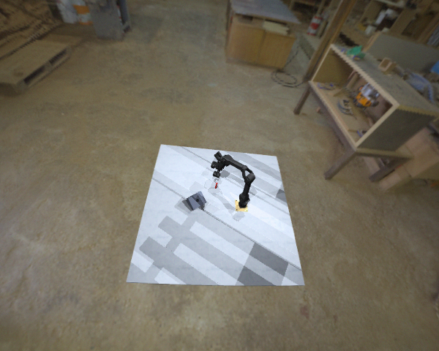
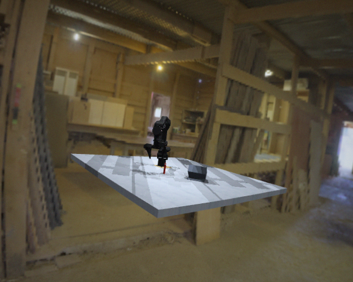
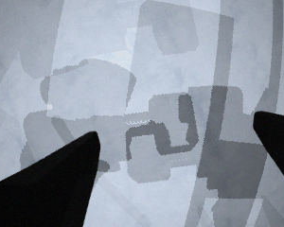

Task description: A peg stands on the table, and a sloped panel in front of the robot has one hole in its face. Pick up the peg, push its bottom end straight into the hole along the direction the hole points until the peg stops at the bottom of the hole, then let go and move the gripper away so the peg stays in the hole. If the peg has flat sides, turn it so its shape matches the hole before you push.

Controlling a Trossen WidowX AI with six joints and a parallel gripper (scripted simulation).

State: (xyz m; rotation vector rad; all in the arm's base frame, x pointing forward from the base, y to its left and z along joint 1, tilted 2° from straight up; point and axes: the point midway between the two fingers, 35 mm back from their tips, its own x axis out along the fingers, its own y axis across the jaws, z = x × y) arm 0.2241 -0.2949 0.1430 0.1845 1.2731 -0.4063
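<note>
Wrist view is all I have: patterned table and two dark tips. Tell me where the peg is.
Observer: The red peg stands upright on the table, just below the jaws in the top view.
Operator: Describe the arm.
Observer: The arm arches up from its yellow base plate and reaches over toward the peg.
Operator: Now locate the panel.
Observer: The dark sloped panel sits apart from the peg, and its hole is empty.
</note>
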